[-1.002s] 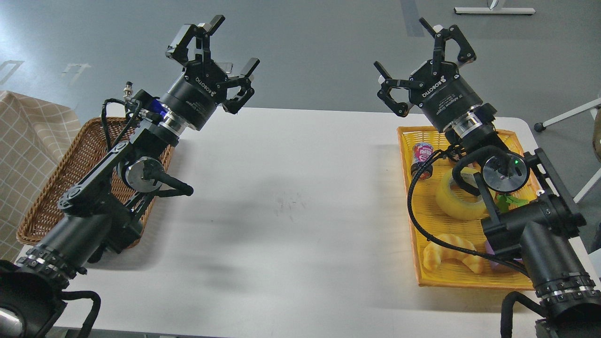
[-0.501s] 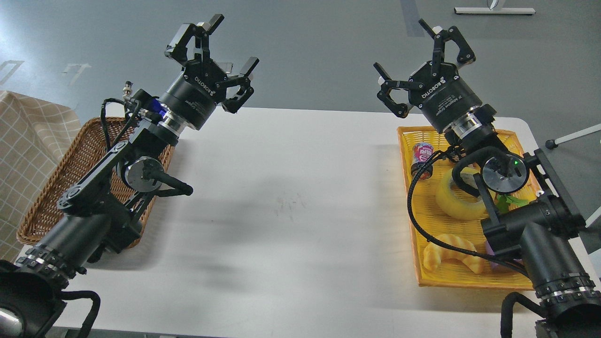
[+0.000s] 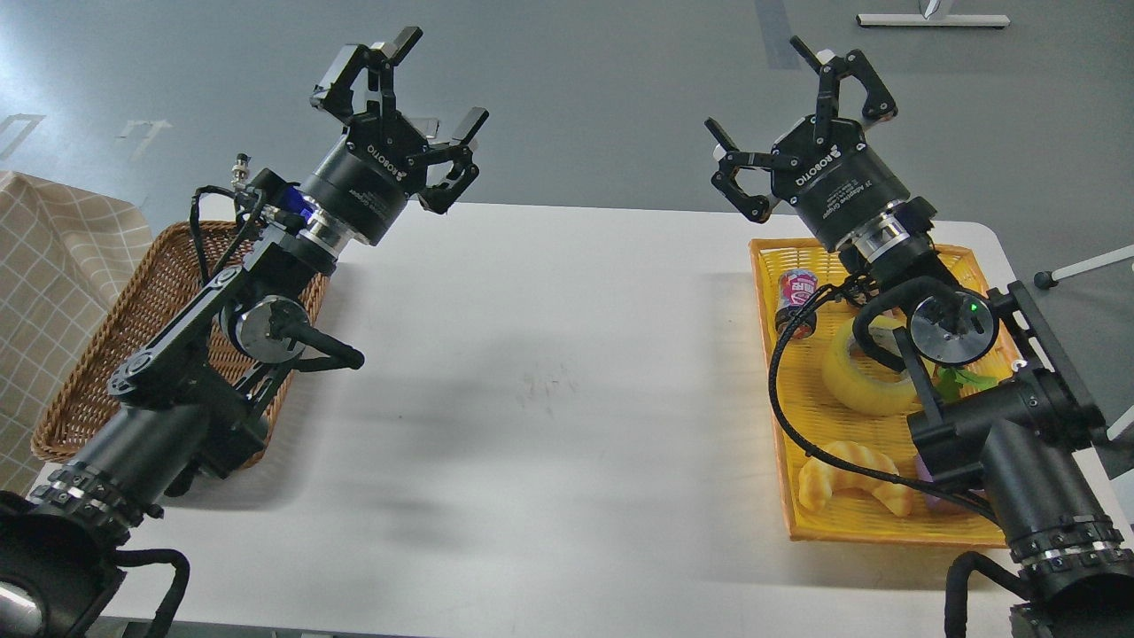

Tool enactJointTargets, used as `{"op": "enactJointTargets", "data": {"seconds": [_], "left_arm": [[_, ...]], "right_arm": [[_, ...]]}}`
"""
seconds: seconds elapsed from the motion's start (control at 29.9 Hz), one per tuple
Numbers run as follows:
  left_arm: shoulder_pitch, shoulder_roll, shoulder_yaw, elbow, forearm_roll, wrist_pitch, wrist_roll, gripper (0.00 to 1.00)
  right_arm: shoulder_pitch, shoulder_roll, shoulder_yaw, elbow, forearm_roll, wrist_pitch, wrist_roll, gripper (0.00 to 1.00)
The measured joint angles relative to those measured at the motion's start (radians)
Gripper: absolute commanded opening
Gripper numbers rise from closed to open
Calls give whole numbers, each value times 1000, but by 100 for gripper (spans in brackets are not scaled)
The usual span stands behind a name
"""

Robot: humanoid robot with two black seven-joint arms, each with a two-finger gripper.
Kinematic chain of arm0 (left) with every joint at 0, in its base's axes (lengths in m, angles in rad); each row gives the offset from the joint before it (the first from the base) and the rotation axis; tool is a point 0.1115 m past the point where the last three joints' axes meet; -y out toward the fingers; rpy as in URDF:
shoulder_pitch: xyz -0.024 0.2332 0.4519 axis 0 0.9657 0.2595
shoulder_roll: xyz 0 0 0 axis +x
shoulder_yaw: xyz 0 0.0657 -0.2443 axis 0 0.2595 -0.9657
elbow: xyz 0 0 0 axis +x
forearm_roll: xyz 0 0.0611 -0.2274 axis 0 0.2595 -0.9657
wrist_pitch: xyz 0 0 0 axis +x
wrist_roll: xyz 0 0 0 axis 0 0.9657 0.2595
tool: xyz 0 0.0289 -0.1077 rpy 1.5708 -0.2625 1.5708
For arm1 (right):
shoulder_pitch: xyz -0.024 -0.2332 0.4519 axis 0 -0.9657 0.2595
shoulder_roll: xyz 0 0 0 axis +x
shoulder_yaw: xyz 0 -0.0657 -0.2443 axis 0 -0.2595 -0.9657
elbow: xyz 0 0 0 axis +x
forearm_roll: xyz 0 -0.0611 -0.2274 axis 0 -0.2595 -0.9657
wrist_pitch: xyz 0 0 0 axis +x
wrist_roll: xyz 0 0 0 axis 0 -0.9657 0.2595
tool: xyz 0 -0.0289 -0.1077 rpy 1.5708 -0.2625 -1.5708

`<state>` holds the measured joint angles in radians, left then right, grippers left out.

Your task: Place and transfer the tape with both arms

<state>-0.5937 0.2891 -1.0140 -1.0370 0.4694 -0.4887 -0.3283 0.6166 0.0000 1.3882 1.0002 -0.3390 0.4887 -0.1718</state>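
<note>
Both arms reach up and away from the near corners of the white table [image 3: 549, 372], the left gripper [image 3: 399, 115] raised above the table's far left edge and the right gripper [image 3: 797, 124] above its far right edge. A brown wicker basket [image 3: 97, 372] lies under the left arm, and an orange tray [image 3: 824, 523] under the right arm holds the tape [image 3: 859, 377], partly hidden by that arm's cable and joint, between a small printed can [image 3: 797, 297] farther off and a croissant [image 3: 850, 478] nearer. Both grippers have their fingers spread wide, holding and touching nothing.
</note>
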Motion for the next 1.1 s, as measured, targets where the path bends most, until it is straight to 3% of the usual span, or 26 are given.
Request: {"op": "enactJointTargets", "data": {"seconds": [1.1], "left_arm": [[-2,4,0,0,0,0,-3,98]], "right_arm": [[2,0,-1,1,0,0,0,100]]}}
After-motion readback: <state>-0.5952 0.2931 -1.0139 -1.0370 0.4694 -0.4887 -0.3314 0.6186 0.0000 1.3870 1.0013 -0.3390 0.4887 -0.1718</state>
